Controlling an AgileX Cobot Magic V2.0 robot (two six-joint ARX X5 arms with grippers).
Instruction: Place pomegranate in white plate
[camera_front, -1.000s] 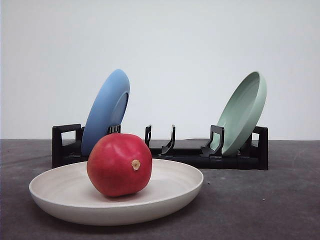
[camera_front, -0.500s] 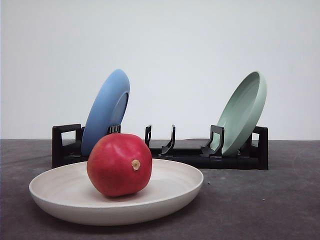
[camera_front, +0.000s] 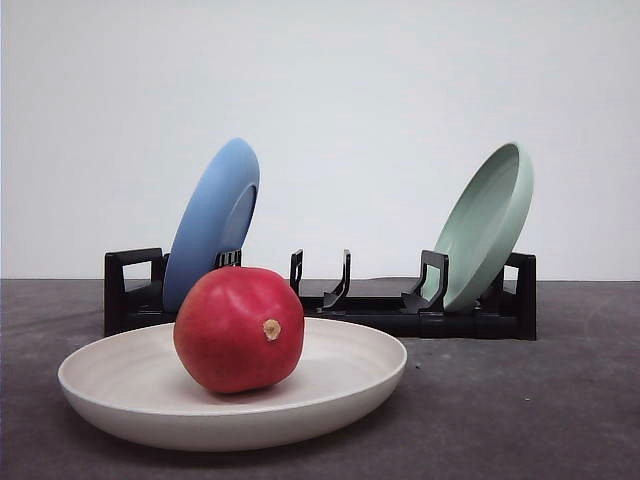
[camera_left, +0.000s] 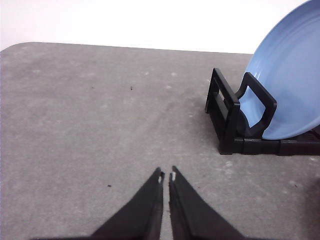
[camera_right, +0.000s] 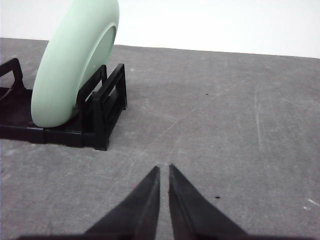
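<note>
A round red pomegranate (camera_front: 238, 328) with a small tan stub facing me rests inside the wide cream-white plate (camera_front: 120, 400) at the front left of the grey table. In the left wrist view my left gripper (camera_left: 166, 176) hangs shut over bare table, to the left of the rack's end, holding nothing. In the right wrist view my right gripper (camera_right: 164, 169) is likewise shut over bare table, to the right of the rack's other end, with nothing between its tips.
A black dish rack (camera_front: 380, 312) stands behind the white plate. A blue plate (camera_front: 212, 222) (camera_left: 292, 85) leans in its left slot and a pale green plate (camera_front: 486, 225) (camera_right: 75, 60) in its right slot. Open grey tabletop lies on both sides.
</note>
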